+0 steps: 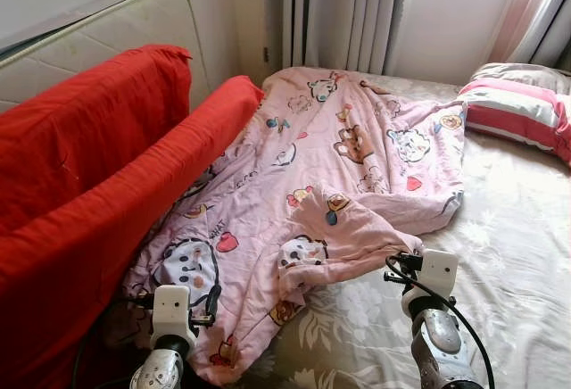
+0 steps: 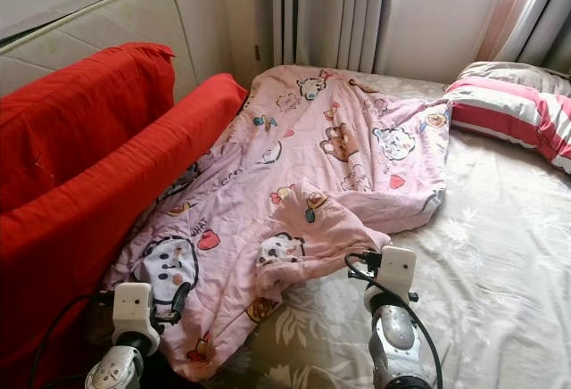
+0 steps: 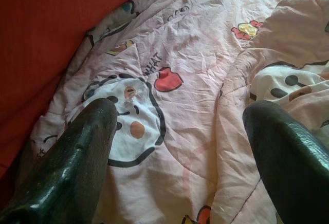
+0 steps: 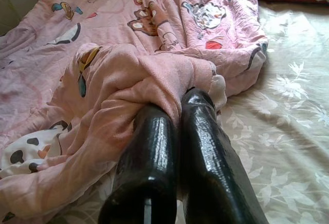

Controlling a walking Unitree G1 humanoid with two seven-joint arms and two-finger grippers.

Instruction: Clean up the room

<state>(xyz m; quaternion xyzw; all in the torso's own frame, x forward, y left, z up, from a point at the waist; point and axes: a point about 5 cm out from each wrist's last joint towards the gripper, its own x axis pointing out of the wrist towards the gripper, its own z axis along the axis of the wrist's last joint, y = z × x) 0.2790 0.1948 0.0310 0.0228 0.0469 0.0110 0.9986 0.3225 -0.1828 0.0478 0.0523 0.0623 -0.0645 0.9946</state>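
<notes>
With the right gripper (image 4: pixel 177 106) jaws pinching a bunched fold of the pink quilt (image 1: pixel 321 166) that lies rumpled across the bed (image 1: pixel 517 255), and the left gripper (image 3: pixel 175 131) spread just above its near corner, both should grip firmly before pulling it flat

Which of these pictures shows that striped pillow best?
The left eye view: the pink-and-white striped pillow lies at the bed's far right by the curtains, most of it showing. The right eye view shows the same. The right wrist view catches just a red strip of its edge.
</notes>
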